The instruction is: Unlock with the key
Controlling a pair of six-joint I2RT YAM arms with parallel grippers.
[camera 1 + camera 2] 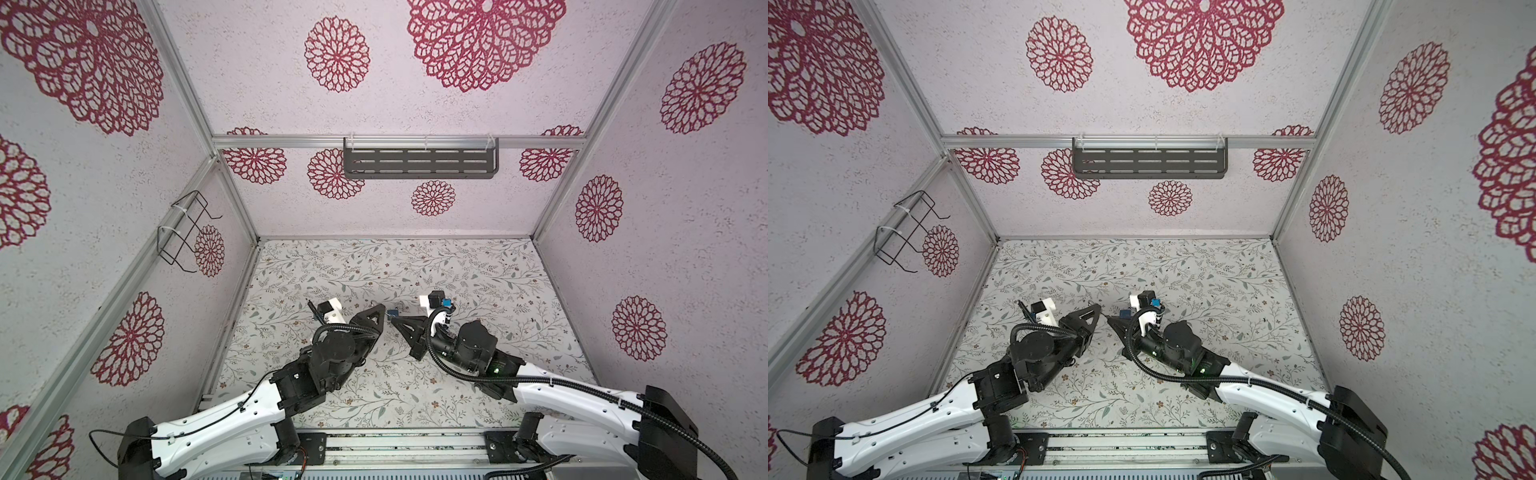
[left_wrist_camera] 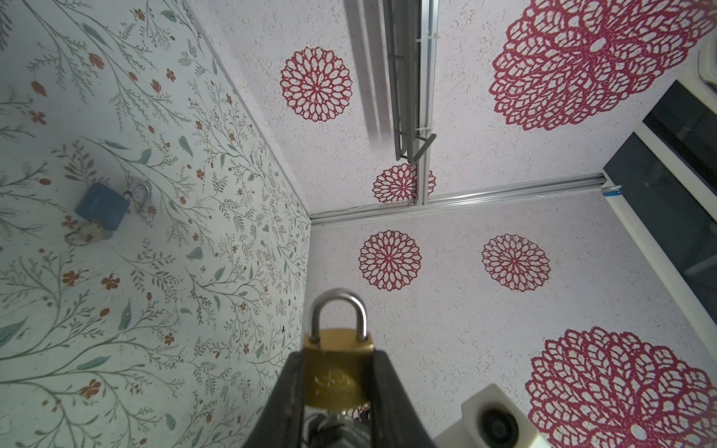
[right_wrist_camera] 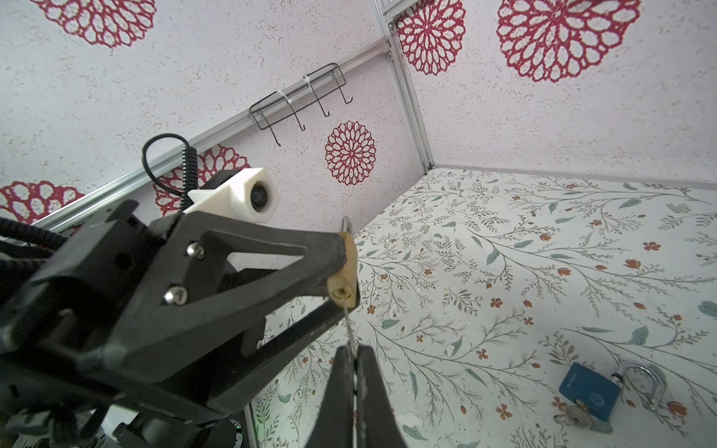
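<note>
Two grips apply: left fingers point(image 2: 287, 407) clamp the brass padlock point(image 2: 337, 372), right fingers point(image 3: 335, 395) pinch the key point(image 3: 350, 329) at lower centre; hold its blade square to the keyway point(image 3: 341, 291).

In both top views the left arm point(image 1: 232, 411) and right arm point(image 1: 573, 395) reach in from the lower corners, tips nearly meeting mid-frame. The left gripper point(image 1: 382, 309) clamps a brass padlock point(image 2: 336, 349); the right gripper point(image 1: 395, 321) pinches a key point(image 3: 350, 329).

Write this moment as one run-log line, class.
left pincer: shut on brass-coloured metal padlock, shackle closed | right pincer: shut on thin silver key, tip at keyhole | blue rectangular padlock: lying open on floral table
</note>
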